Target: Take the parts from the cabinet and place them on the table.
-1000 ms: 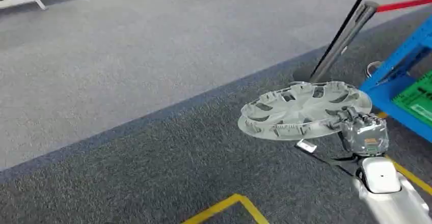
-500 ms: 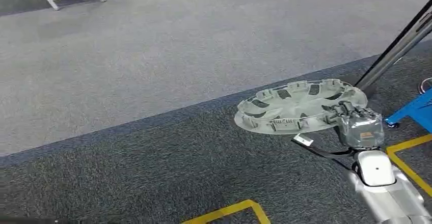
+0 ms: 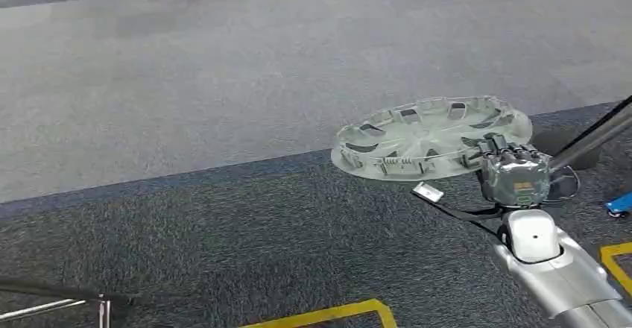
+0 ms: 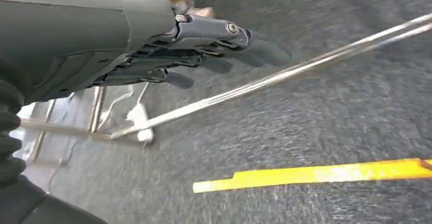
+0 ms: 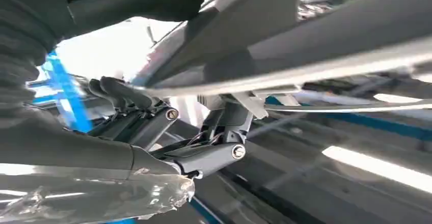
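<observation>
Hubcap [image 3: 428,136] hangs level over the dark carpet [image 3: 223,238], its rim grasped in my right hand [image 3: 513,173]. My left hand [image 4: 168,51] holds nothing, fingers [image 4: 254,48] released and straight.

High downward head view; close wrist views

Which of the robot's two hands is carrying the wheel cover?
The right hand grips the silver wheel cover by its rim; the left hand holds nothing, fingers extended.

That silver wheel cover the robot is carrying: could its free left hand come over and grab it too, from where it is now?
Probably not at once. The left hand hangs low over the dark carpet, holding nothing, fingers loosely extended. The wheel cover is out on the robot's right, gripped at its rim by the right hand. The left arm would have to lift and cross over.
</observation>
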Controlling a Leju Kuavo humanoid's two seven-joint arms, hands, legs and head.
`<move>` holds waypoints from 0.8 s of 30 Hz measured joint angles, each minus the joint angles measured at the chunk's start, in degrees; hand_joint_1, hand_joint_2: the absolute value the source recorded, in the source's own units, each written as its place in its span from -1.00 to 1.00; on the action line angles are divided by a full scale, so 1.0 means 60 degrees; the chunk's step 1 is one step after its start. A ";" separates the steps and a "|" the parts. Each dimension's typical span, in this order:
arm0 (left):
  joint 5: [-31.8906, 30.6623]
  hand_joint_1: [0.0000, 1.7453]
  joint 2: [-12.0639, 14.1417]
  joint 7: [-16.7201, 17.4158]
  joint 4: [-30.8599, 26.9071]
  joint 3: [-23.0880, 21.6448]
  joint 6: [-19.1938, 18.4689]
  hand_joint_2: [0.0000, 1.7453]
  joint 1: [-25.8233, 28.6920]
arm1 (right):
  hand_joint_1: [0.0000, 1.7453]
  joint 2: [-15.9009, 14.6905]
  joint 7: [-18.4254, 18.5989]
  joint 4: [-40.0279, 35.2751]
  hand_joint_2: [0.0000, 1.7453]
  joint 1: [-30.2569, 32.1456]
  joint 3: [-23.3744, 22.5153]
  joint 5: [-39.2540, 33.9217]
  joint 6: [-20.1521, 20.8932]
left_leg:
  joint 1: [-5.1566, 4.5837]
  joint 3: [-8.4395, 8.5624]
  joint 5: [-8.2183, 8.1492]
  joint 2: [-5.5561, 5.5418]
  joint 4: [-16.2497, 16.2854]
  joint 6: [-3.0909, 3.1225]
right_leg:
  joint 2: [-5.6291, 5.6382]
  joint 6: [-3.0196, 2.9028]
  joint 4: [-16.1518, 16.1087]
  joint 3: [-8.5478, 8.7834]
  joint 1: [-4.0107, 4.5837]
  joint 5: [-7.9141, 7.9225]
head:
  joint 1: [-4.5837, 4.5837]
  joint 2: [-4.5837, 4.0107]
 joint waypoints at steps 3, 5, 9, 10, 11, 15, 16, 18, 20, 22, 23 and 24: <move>0.0011 -1.00 -0.0014 0.0000 0.0000 0.0047 0.0018 1.00 -0.0062 | 1.00 -0.0218 0.0091 -0.0087 1.00 -0.0057 0.0171 -0.0011 0.0000 | 0.0079 0.0030 -0.0006 -0.0302 -0.0023 0.0066 | 0.0676 0.0107 0.2009 -0.1088 -0.0049 -0.0788 | 0.0051 0.0000; 0.0011 -1.00 -0.0047 0.0000 0.0000 0.0062 0.0015 1.00 -0.0044 | 1.00 -0.0273 0.0160 -0.0164 1.00 -0.0062 0.0273 -0.0011 0.0000 | 0.0115 0.0050 -0.0021 -0.0513 -0.0013 0.0054 | 0.0690 0.0191 0.2689 -0.1622 -0.0098 -0.0799 | 0.0044 0.0000; 0.0011 -1.00 -0.0047 0.0000 0.0000 0.0069 0.0015 1.00 -0.0037 | 1.00 -0.0554 0.0462 -0.0423 1.00 -0.0108 0.0568 -0.0008 0.0000 | 0.0244 0.0088 -0.0178 -0.0993 0.0176 -0.0193 | 0.1061 0.0469 0.0183 -0.0616 -0.0374 0.0732 | 0.0065 0.0000; 0.0011 -1.00 -0.0014 0.0000 0.0000 0.0069 0.0018 1.00 -0.0052 | 1.00 -0.0583 0.0528 -0.0466 1.00 -0.0181 0.0645 -0.0007 0.0000 | 0.0212 -0.0016 -0.0233 -0.1074 0.0337 -0.0269 | 0.1377 0.0472 -0.0020 -0.0379 -0.0364 0.0554 | 0.0098 0.0000; 0.0011 -1.00 -0.0025 0.0004 0.0000 0.0069 0.0018 1.00 -0.0050 | 1.00 -0.0663 0.0601 -0.0550 1.00 -0.0217 0.0688 -0.0015 0.0000 | 0.0226 -0.0094 -0.0206 -0.1126 0.0368 -0.0285 | 0.1289 0.0286 0.0032 -0.0420 -0.0343 0.0518 | 0.0058 0.0004; 0.0014 -1.00 0.0004 0.0015 0.0000 0.0076 0.0025 1.00 0.0041 | 1.00 -0.0754 0.0663 -0.0801 1.00 -0.0324 0.0881 -0.0011 0.0000 | 0.0238 -0.0176 -0.0338 -0.0992 0.0502 -0.0441 | 0.0986 0.0064 -0.0001 -0.0367 -0.0327 0.0512 | 0.0047 0.0004; 0.0014 -1.00 -0.0015 0.0015 0.0000 0.0076 0.0025 1.00 0.0017 | 1.00 -0.0776 0.0670 -0.0852 1.00 -0.0317 0.0918 -0.0011 0.0000 | 0.0230 -0.0374 -0.0597 -0.0639 0.0908 -0.0495 | 0.0885 -0.0004 -0.0007 -0.0349 -0.0313 0.0494 | -0.0063 0.0004; 0.0014 -1.00 -0.0018 0.0015 0.0000 0.0076 0.0025 1.00 -0.0033 | 1.00 -0.0852 0.0674 -0.0889 1.00 -0.0322 0.0965 -0.0011 0.0000 | 0.0287 -0.1082 -0.1250 -0.0332 0.2308 -0.0542 | 0.0673 -0.0050 -0.0005 -0.0343 -0.0234 0.0465 | -0.0051 0.0004; 0.0015 -1.00 -0.0025 0.0015 0.0000 0.0076 0.0026 1.00 -0.0018 | 1.00 -0.0889 0.0674 -0.0929 1.00 -0.0322 0.1012 -0.0011 0.0000 | 0.0295 -0.1602 -0.1481 -0.0279 0.3271 -0.0505 | 0.0468 -0.0094 -0.0002 -0.0328 -0.0169 0.0432 | -0.0055 0.0004; 0.0014 -1.00 -0.0025 0.0015 0.0000 0.0076 0.0025 1.00 0.0009 | 1.00 -0.0900 0.0674 -0.0936 1.00 -0.0322 0.1060 -0.0011 0.0000 | 0.0267 -0.1274 -0.0858 -0.0273 0.2570 -0.0400 | 0.0285 -0.0112 -0.0002 -0.0260 -0.0121 0.0384 | -0.0055 0.0004; 0.0014 -1.00 -0.0025 0.0015 0.0000 0.0080 0.0026 1.00 0.0008 | 1.00 -0.0907 0.0674 -0.0962 1.00 -0.0323 0.1078 -0.0011 0.0000 | 0.0223 -0.0890 -0.0420 -0.0207 0.1818 -0.0322 | 0.0190 -0.0109 -0.0004 -0.0197 -0.0100 0.0345 | -0.0051 0.0004; 0.0014 -1.00 -0.0022 0.0015 0.0000 0.0080 0.0025 1.00 0.0006 | 1.00 -0.0910 0.0674 -0.0998 1.00 -0.0324 0.1089 -0.0011 0.0000 | 0.0151 -0.0479 -0.0038 0.0022 0.1042 -0.0218 | 0.0112 -0.0110 -0.0018 -0.0128 -0.0092 0.0304 | -0.0055 0.0000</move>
